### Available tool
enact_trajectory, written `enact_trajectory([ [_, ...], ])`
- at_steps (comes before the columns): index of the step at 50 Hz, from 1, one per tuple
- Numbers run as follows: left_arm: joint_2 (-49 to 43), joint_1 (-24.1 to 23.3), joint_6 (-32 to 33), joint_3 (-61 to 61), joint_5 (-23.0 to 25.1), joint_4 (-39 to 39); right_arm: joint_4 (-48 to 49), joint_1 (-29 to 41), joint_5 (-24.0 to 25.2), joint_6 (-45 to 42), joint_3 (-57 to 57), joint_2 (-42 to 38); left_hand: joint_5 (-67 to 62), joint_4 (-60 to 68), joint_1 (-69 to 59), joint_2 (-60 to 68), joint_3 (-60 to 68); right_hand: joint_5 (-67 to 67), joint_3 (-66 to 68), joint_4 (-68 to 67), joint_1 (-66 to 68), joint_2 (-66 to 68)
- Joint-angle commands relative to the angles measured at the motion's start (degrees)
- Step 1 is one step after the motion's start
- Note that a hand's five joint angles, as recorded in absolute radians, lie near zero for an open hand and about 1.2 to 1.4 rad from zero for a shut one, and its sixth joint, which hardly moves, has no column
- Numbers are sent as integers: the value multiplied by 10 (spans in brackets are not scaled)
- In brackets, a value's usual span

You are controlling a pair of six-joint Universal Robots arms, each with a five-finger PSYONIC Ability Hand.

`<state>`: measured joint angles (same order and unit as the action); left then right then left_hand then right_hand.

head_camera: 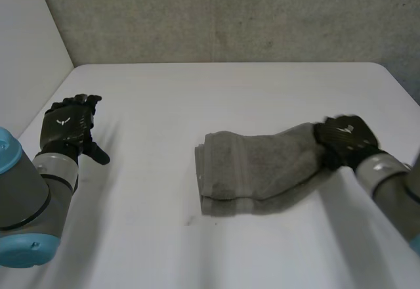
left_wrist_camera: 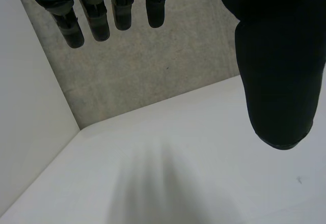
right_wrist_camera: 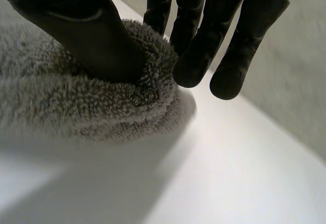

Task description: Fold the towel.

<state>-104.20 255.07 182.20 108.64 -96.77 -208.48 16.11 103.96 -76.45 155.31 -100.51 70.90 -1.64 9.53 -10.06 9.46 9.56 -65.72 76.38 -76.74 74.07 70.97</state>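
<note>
Okay, mid-fold. Grey towel (head_camera: 256, 171) lay right of centre on the desk (head_camera: 230, 85), already doubled into a thick bundle with layers stacked at its left end. At its right end, the right hand (head_camera: 344, 141) had its thumb (right_wrist_camera: 102, 46) dug into the pile and its fingers (right_wrist_camera: 196, 56) curled round the edge, so it was holding the towel. That end looked slightly raised off the desk, judging by the shadow under it. Over at the left, the left hand (head_camera: 69, 125) hovered well apart from the towel, fingers (left_wrist_camera: 97, 20) straight and relaxed, holding nothing.

My read: the step in hand was bringing the right end over for another fold. Next move called for carrying that end leftward onto the stacked left end, with edges lined up and the grip kept until it lands. Left hand could pin the bundle against sliding.
</note>
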Motion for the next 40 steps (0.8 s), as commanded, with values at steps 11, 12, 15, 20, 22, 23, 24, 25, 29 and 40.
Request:
enact_trajectory([
  [11,3,1,0,3,-1,-1,-42,337,-56,-133,190,-173,16,5,1,5,4,-43,36,-33,59,90],
  [12,3,1,0,3,-1,-1,-43,344,-56,-133,190,-181,16,5,1,5,4,-43,36,-33,59,90],
  [15,4,1,0,3,0,-1,-42,346,-63,-132,190,-181,16,5,1,5,4,-43,36,-33,59,90],
  [20,7,-1,3,1,1,4,-44,341,-89,-120,182,-146,16,5,1,5,4,556,-563,566,-540,-509],
  [22,11,-9,3,-6,-1,10,-45,340,-111,-111,176,-125,16,5,1,5,4,657,-664,667,-641,-610],
  [23,11,-9,3,-6,-1,10,-48,338,-134,-99,169,-104,16,5,1,5,4,657,-664,667,-641,-610],
  [24,17,-21,4,-9,-1,13,-48,338,-134,-98,169,-103,16,5,1,5,4,657,-664,667,-641,-610],
  [25,23,-37,4,-16,-1,19,-49,326,-150,-82,161,-85,16,5,1,5,4,657,-664,667,-641,-610],
  [29,28,-77,3,-44,-2,44,-55,281,-163,-40,139,-52,16,5,1,5,4,657,-664,667,-641,-610],
  [40,-104,-228,-46,-250,-5,216,-148,118,-96,167,110,-3,16,5,0,6,5,657,-664,667,-641,-610],
])
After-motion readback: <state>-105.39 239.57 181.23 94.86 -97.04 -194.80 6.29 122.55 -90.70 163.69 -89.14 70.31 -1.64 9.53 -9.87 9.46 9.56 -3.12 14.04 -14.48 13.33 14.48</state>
